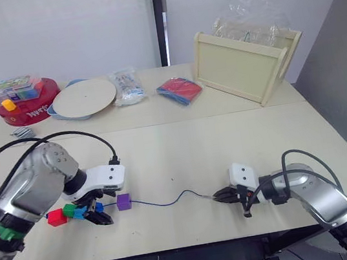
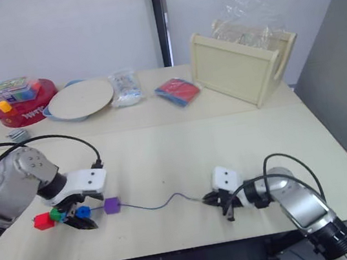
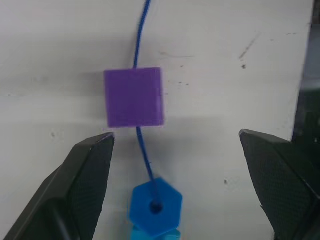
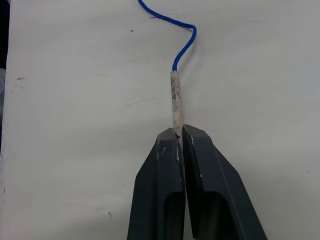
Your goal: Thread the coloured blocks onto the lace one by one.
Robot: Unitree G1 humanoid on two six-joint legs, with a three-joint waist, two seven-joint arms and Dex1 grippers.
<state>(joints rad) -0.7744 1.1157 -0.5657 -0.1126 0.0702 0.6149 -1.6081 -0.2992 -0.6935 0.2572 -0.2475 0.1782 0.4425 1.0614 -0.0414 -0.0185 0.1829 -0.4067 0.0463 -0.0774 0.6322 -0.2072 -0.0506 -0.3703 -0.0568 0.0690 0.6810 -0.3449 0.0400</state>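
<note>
Near front edge of table (image 1: 183,148): lace (image 1: 165,202) lies roughly left-right across the robot's front, wavy, stiff pale tip (image 4: 176,100) at the right end, blue string running off to the left.
Lace tip: pinched between the closed fingers of the right gripper (image 4: 180,135); tip pokes out past the fingertips, in line with them, resting on the table.
Purple block (image 3: 134,97): already on the lace, sitting flat on the table, string enters one face and exits the opposite one.
Other blocks: blue block (image 3: 155,206) next on the string, just beside the purple one but not touching; green block (image 1: 70,210) and red block (image 1: 56,217) bunched at the far left end.
Left gripper (image 3: 175,165): spread wide, fingers straddling the string between the purple and blue blocks, gripping nothing.
Surroundings: back of table has a red tub (image 1: 26,103), white plate (image 1: 84,97), plastic packet (image 1: 126,86), red-blue packet (image 1: 179,90), wooden tray (image 1: 242,67) on edge. All well apart from the lace.
Obstructions: black cable (image 1: 39,147) loops over the left arm, not touching the blocks.
</note>
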